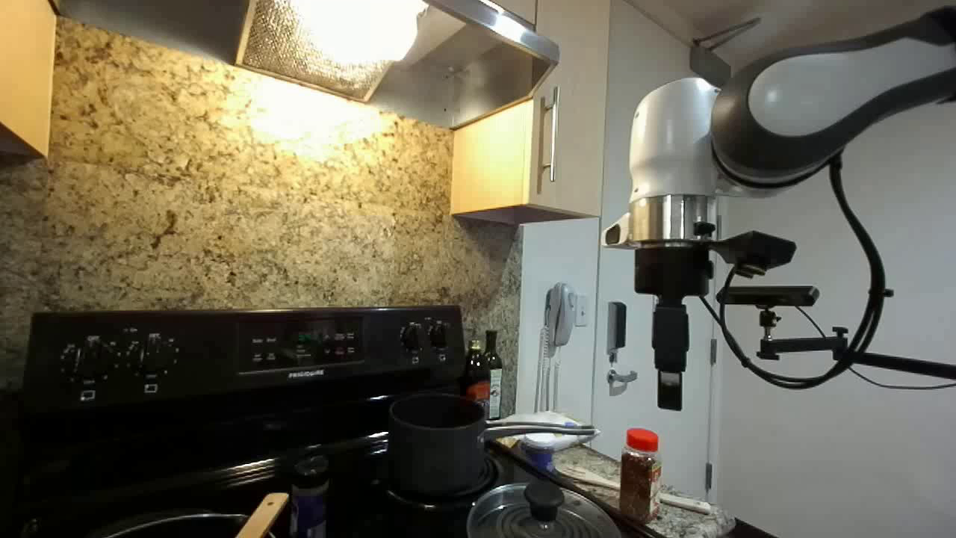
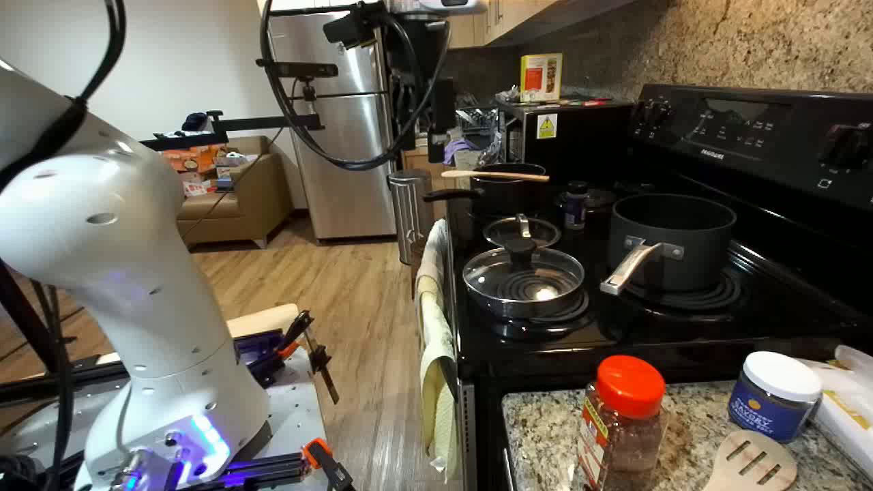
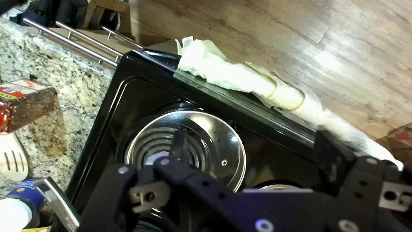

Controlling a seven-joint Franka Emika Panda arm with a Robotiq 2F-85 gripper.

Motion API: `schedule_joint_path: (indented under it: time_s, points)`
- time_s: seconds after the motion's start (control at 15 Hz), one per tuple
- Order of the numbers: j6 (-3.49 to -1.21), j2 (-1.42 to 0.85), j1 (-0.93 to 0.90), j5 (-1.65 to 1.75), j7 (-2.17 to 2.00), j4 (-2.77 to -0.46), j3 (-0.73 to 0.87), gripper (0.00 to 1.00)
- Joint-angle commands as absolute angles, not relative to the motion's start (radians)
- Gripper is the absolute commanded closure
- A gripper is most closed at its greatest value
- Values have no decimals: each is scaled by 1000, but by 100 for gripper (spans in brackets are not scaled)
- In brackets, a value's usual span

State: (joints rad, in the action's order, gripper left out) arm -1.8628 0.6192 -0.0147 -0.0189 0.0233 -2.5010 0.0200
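Wrist view: your gripper (image 3: 254, 146) fills the lower edge from four to seven o'clock, its fingers (image 3: 331, 149) spread wide apart, with black stove top (image 3: 273, 154) showing through the gap. Nearest to it there is the glass lid (image 3: 212, 148), lying over a coil burner (image 3: 151, 138) just off the picture's middle towards seven o'clock, partly covered by a finger. Take that lid as your clock's centre: you have the pale towel (image 3: 235, 77) draped along the stove's front from twelve round to three, the red-capped jar (image 3: 32, 103) on the granite counter (image 3: 74, 71) between nine and ten, the slotted spatula (image 3: 11, 151) at nine, and the white-lidded blue jar (image 3: 25, 196) between eight and nine, overlapped by a metal saucepan handle (image 3: 59, 203). In an exterior view, your gripper points down to six o'clock, well above the stove; from its tips, the dark saucepan (image 1: 437, 452) sits between eight and nine and the red-capped jar stands upright near six. In an exterior view, a metal-handled lid (image 2: 539, 235) lies at twelve o'clock from the glass lid, and beyond it a pot (image 2: 505, 193) carries a wooden utensil (image 2: 498, 175) across its rim.
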Motion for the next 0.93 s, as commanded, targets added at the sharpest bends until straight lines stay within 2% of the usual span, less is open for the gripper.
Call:
schedule_joint_path:
  time_s: [0.0, 0.53, 0.87]
  points:
    - [-1860, 619, -10, -21, 25, -2499, 17, 0]
    - [-1879, 569, -12, -19, 29, -2456, 16, 0]
    - [-1876, 407, -33, -14, 98, -2343, 21, 0]
